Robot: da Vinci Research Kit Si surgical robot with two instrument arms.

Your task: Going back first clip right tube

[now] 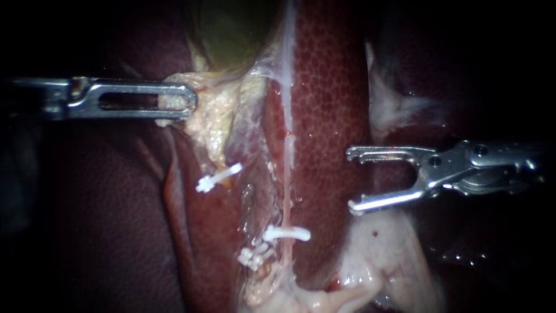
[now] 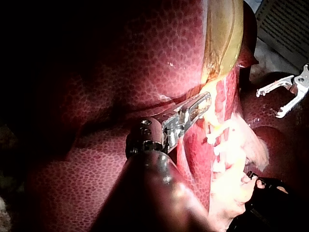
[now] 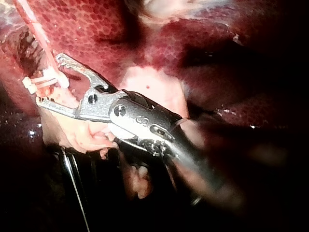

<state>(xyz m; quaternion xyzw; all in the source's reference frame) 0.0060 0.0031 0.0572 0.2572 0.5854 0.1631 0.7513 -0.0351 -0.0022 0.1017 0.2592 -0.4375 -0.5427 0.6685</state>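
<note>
My right instrument, jaws wide and empty, sits short of the clip on the right tube ahead, so I judge a straight retreat comes next while my left instrument grips the gallbladder.

Surface mostly hidden: only a pale ribbed patch beyond the far edge of the liver in the left wrist view, too little to identify. Lying over it and covering nearly all of it, the liver, dark red and mottled, filling all three views. Resting against the liver, the yellow-green gallbladder, with pale fatty tissue touching its lower end.
</note>
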